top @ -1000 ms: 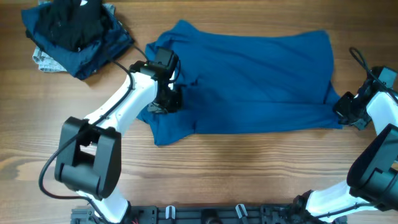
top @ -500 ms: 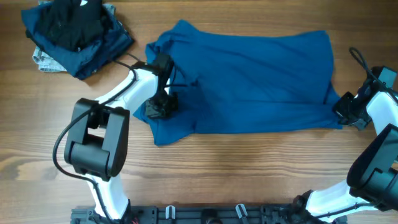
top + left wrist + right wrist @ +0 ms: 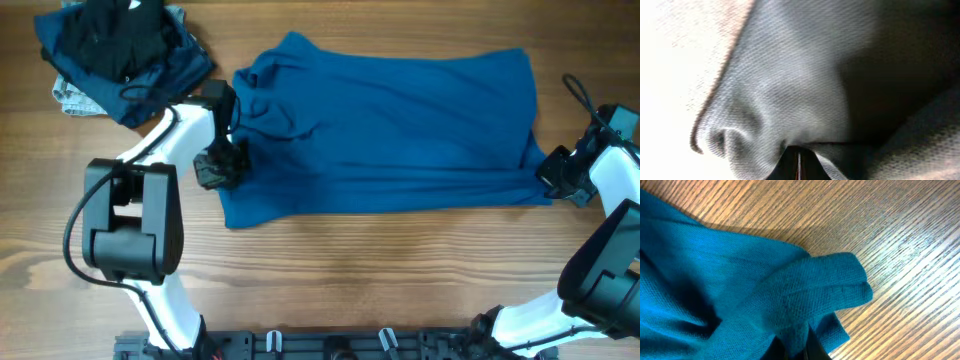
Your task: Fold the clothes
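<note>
A large royal-blue shirt (image 3: 400,130) lies spread across the middle of the wooden table. My left gripper (image 3: 222,170) is shut on the shirt's left edge; in the left wrist view the cloth (image 3: 790,100) fills most of the frame and bunches into the closed jaws (image 3: 799,167). My right gripper (image 3: 556,180) is shut on the shirt's lower right corner; in the right wrist view a fold of blue cloth (image 3: 805,295) is pinched between the fingers (image 3: 801,347). A pile of dark navy, black and pale patterned clothes (image 3: 120,50) sits at the far left.
Bare wooden tabletop (image 3: 400,270) runs along the front below the shirt. A black cable (image 3: 575,95) loops near the right arm at the table's right edge.
My left gripper has moved left with the shirt's left edge, drawing the lower left corner outward and flattening that side. The right gripper has not moved.
</note>
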Action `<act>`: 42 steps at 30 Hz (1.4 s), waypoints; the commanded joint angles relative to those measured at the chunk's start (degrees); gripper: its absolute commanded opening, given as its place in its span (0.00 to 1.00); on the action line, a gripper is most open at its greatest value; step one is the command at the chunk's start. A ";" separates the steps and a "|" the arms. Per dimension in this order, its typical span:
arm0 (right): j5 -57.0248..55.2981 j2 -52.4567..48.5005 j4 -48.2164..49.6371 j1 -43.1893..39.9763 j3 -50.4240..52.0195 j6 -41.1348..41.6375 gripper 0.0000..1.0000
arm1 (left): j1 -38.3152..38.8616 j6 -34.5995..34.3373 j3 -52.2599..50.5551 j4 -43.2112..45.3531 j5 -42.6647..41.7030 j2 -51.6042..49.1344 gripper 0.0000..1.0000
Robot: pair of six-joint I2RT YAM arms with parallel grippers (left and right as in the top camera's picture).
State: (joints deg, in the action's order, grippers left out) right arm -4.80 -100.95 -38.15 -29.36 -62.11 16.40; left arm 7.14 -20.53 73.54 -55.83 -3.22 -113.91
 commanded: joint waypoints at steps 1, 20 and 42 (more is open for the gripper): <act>-2.93 -0.83 0.76 -0.17 -2.36 0.09 0.05 | -3.06 -0.96 -0.42 -1.53 6.21 -0.70 0.04; -6.10 -0.72 -3.96 -0.17 -7.32 0.15 1.00 | -4.92 -2.75 -0.28 -3.69 10.93 5.84 0.04; 9.64 -7.28 6.12 5.25 -12.57 -4.81 0.04 | -4.90 -6.95 1.20 -6.19 10.12 18.32 0.16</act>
State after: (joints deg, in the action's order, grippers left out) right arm 5.02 -105.03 -32.69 -22.68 -73.67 10.09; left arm 2.50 -26.50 73.89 -61.32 7.42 -96.36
